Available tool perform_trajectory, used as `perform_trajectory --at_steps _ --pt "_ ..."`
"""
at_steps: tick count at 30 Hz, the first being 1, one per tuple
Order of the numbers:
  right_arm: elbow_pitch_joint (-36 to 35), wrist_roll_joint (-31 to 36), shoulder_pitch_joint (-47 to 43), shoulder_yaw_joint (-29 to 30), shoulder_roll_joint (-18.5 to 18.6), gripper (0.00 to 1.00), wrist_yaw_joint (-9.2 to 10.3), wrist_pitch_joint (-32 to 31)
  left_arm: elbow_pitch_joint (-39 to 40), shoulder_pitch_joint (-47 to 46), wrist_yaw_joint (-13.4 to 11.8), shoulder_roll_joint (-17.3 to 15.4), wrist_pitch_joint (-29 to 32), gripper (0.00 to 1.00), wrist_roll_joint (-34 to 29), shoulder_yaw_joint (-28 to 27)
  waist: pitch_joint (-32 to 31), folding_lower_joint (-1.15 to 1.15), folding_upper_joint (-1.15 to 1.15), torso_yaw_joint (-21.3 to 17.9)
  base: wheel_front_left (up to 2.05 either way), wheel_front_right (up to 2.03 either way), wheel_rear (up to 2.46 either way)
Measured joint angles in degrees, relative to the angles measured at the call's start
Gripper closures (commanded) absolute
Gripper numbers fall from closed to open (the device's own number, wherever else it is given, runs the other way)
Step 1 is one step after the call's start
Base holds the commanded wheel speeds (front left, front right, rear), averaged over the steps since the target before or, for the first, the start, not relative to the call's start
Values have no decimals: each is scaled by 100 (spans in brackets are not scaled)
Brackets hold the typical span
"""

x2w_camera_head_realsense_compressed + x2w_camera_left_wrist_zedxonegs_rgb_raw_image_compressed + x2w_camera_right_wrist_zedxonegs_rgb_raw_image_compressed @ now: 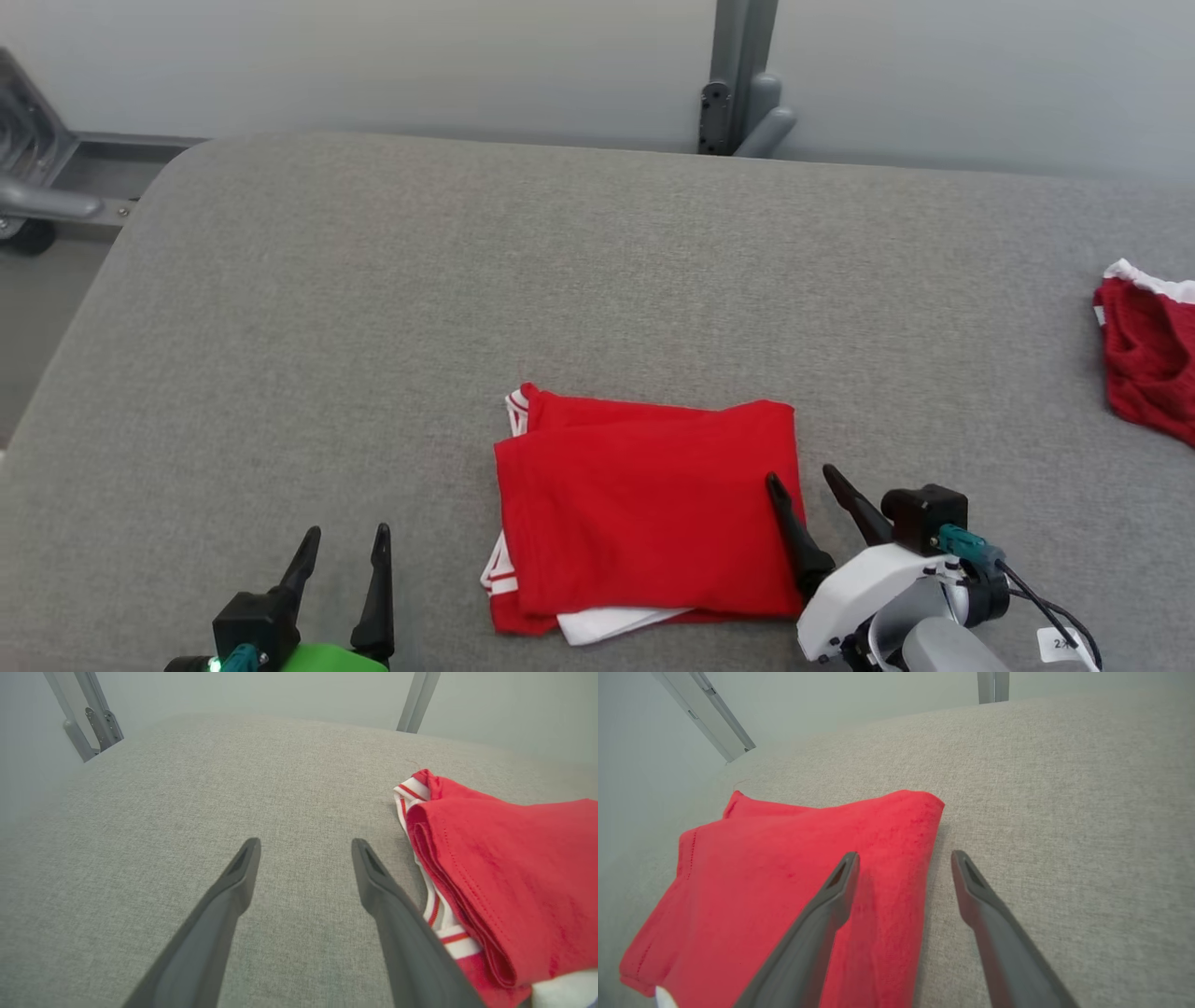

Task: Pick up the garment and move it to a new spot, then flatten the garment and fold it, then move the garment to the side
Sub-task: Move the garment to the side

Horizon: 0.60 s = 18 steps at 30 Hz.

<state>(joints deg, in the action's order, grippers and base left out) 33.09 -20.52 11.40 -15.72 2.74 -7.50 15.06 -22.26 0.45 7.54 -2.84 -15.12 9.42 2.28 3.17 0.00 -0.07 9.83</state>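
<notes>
The garment [644,509] is a red, soft-knit piece folded into a rough rectangle, with stitched hems along its left folds. White trim with red stripes peeks out at its left edge and a white layer at its bottom. It lies flat on the near middle of the gray, coarse-woven padded surface [560,280], which has rounded corners.

The right gripper [801,474] sits at the garment's right edge with its 2 dark tapered fingers spread apart and nothing between them. 1 finger lies over the red cloth and the other over bare gray weave just beside it; I cannot tell whether either touches.

The left gripper [346,530] hovers left of the garment, fingers likewise apart and empty.

A second red item [1153,359], chunkier-knit with white edging, lies well apart at the far right.
</notes>
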Motion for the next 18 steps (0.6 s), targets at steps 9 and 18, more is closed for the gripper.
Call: perform_trajectory --at_steps 9,18 --pt "980 -14 354 10 5 0 0 21 15 -49 0 -1 0 0 54 71 246 0 0 513 0 0 0" --pt "1025 38 540 119 -29 100 -10 15 67 -58 0 -1 -1 0 59 52 328 0 0 377 0 0 0"
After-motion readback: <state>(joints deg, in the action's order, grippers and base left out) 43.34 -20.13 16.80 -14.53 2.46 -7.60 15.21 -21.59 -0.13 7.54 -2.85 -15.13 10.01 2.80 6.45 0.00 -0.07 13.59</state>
